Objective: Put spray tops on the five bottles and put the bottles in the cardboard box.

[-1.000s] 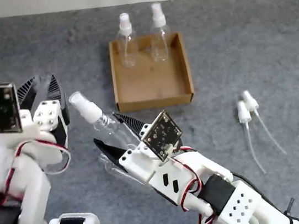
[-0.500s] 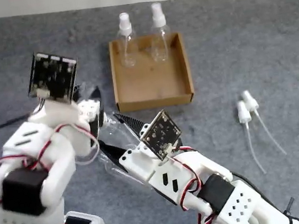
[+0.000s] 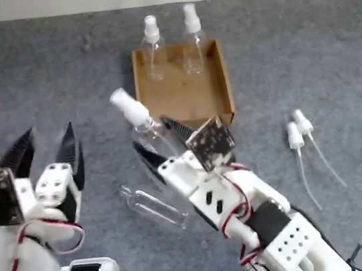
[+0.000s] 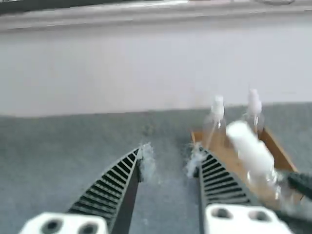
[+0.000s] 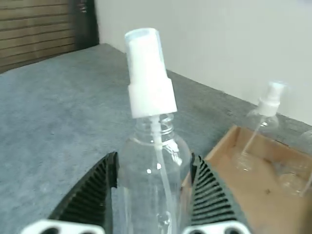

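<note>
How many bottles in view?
4: two bottles upright in the cardboard box, one bottle in the right gripper, topless bottle lying on the table. A fifth may be hidden.

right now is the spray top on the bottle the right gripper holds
On: the white spray top caps the bottle, its tube running down inside.

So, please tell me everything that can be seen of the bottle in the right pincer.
The bottle looks like clear plastic, round-shouldered and empty, with a white spray top on and its thin tube hanging down inside. The right pincer is shut on its body from both sides. In the high view it tilts, top beside a front corner of the box.
</note>
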Available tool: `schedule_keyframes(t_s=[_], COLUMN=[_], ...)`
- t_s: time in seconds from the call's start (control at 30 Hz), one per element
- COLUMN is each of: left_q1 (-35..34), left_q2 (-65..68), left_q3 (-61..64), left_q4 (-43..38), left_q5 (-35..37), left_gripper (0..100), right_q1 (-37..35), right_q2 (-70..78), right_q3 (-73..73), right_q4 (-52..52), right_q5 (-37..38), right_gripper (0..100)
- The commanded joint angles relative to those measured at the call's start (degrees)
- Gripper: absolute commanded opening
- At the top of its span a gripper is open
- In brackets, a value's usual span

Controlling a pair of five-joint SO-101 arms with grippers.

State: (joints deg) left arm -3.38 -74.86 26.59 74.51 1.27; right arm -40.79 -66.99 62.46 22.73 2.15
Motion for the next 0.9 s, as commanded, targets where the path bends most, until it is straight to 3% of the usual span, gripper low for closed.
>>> schedule_keyframes(t_s=[0.0,0.17,0.33,0.57,0.87], left_q1=[-0.48,6.99,14.11,11.12,7.25], left_q2=[-3.65,-9.45,-14.99,-15.87,-15.87], left_q3=[14.37,31.52,38.2,44.62,45.85], left_q4=[-2.55,-12.92,-16.35,-26.2,-27.08], left_q5=[-0.26,-0.18,-0.18,-0.35,-0.35], left_gripper=[15,15,15,15,15], right_q1=[1.8,1.01,-0.4,-4.26,-3.12], right_q2=[8.48,24.04,35.3,37.32,23.6], right_q3=[-10.24,-23.6,-35.38,-45.23,-43.56], right_q4=[0.04,0.04,4.18,18.07,25.36], right_q5=[-0.44,-1.49,-4.92,-6.15,-5.8], right_gripper=[0.4,0.4,0.4,0.4,0.4])
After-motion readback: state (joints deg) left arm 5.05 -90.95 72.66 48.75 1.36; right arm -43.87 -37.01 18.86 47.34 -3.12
